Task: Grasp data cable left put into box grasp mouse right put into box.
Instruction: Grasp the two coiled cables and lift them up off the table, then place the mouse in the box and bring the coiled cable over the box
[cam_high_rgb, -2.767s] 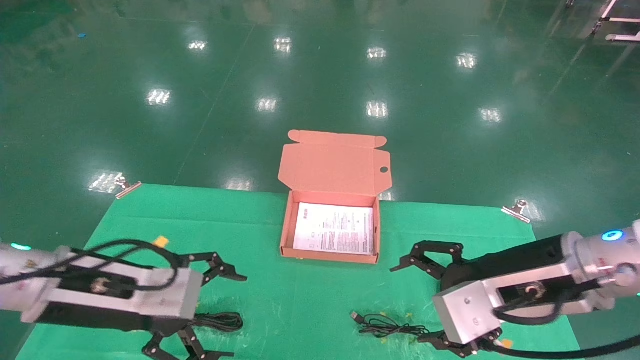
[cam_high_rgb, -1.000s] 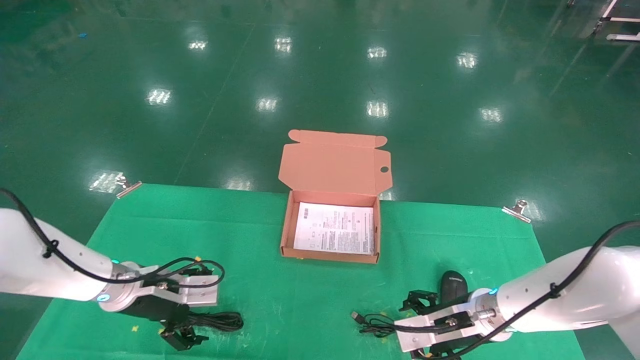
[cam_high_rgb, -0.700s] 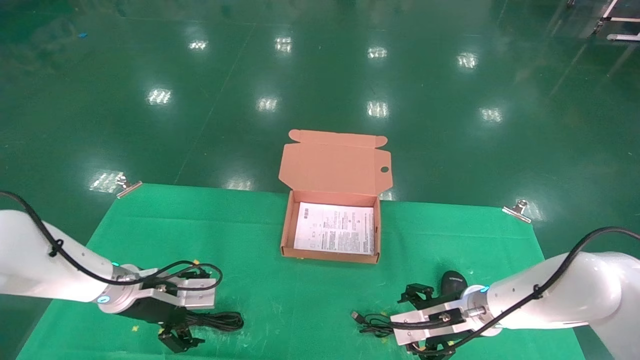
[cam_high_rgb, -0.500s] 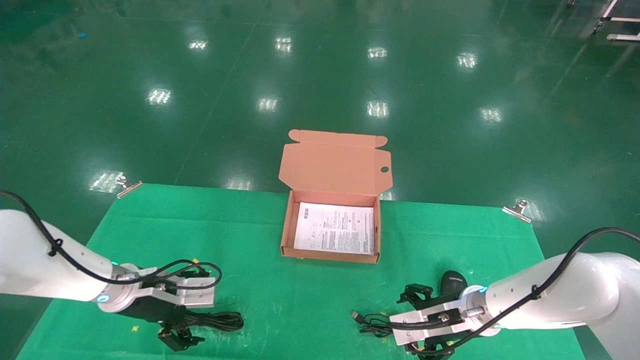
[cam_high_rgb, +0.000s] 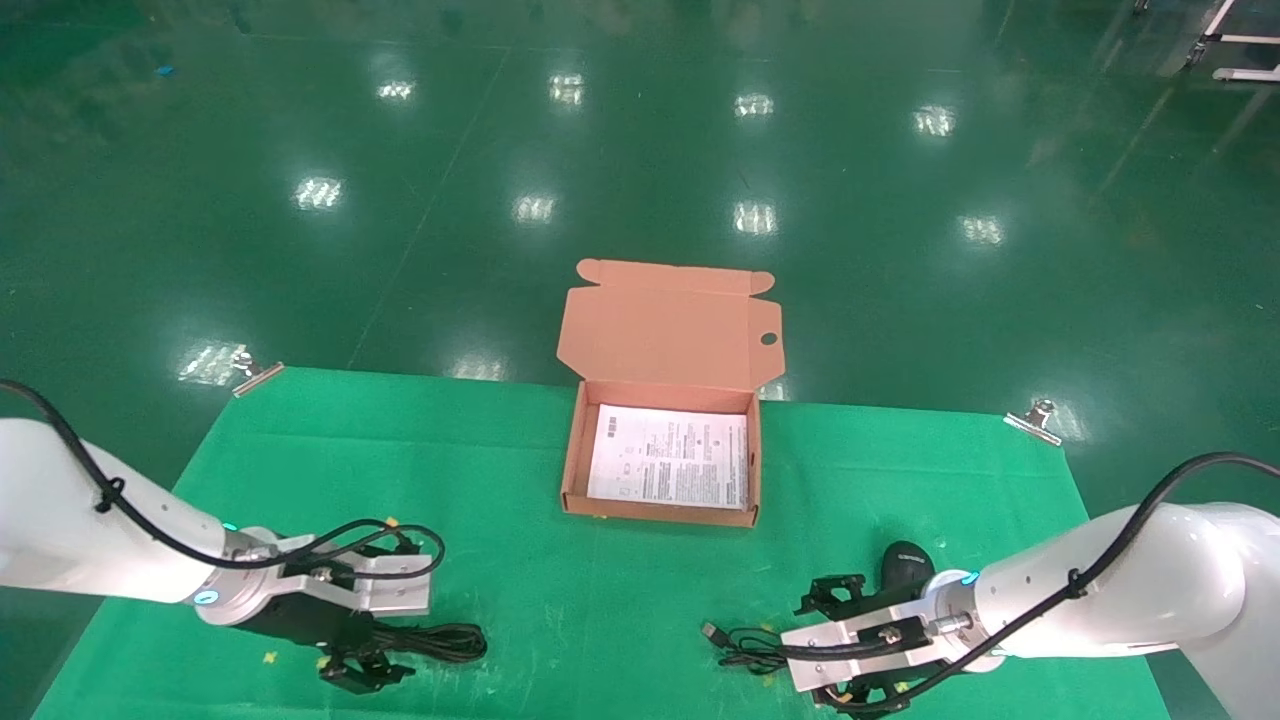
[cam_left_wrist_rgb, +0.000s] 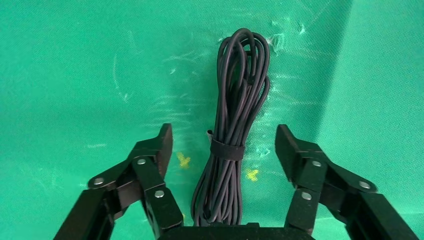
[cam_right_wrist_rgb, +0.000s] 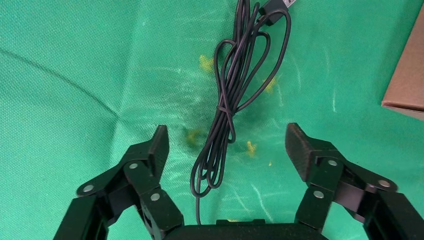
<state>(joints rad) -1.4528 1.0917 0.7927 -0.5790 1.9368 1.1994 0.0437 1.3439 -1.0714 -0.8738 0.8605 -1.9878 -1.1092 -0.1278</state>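
The left tool (cam_left_wrist_rgb: 224, 145) is hanging wide open and empty, straddling the data cable (cam_left_wrist_rgb: 235, 125) on the green table (cam_high_rgb: 520, 600); closing squarely across the bundle near its strap should catch every loop. The right tool (cam_right_wrist_rgb: 227, 150) is gaping too, holding nothing, over the mouse cord (cam_right_wrist_rgb: 225, 105), the mouse (cam_high_rgb: 905, 567) sitting just beside it. The box (cam_high_rgb: 572, 470) is standing open mid-table.

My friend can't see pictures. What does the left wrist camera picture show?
A bundled black data cable, held by a small strap around its middle, lies on a green cloth. The left gripper hangs over it with its black fingers wide open, one on each side of the cable and not touching it.
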